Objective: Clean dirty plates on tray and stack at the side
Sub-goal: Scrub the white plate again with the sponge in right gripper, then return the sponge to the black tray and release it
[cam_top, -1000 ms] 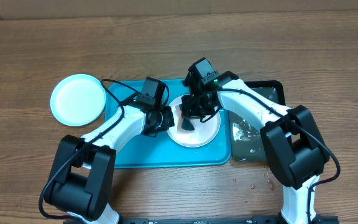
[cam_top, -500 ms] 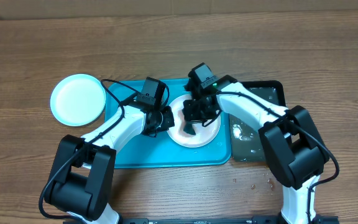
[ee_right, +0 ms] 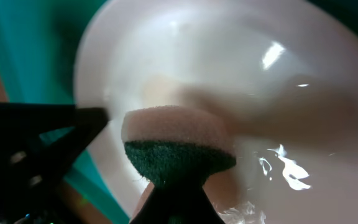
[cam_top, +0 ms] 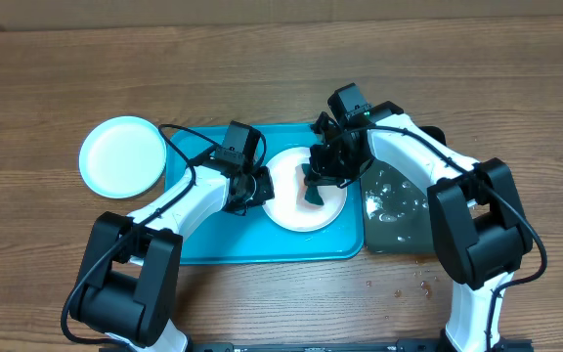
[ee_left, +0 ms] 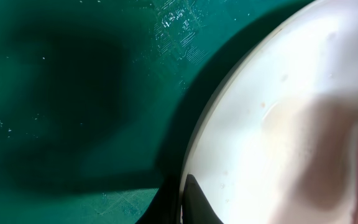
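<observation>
Since the frame half a second ago, the right gripper (cam_top: 323, 178) has been carried rightward across the small round white plastic plate (cam_top: 291, 207), from its middle to its right part. It is now near the black rectangular tray of water (cam_top: 404, 220). The left gripper (cam_top: 252, 189) has been kept at the plate's left rim.

From overhead, the white plate is seen lying inside the large bright turquoise rectangular plastic tray (cam_top: 213, 240), right of its centre. A small round light blue plastic plate (cam_top: 120, 156) is seen on the brown wooden desk (cam_top: 262, 59), just beside the tray's left end.

In the left wrist view, the white plate (ee_left: 291, 143) is shown against the wet turquoise tray (ee_left: 73, 93). Two dark fingertips are seen at the plate's rim. Whether the left gripper is clamped on the plate cannot be told.

In the right wrist view, a dark green sponge with a pale top (ee_right: 176, 146) is held clamped in the right gripper (ee_right: 173, 193). The sponge is seen over the wet, glistening white plate (ee_right: 229, 68), and whether it touches the plate cannot be told.
</observation>
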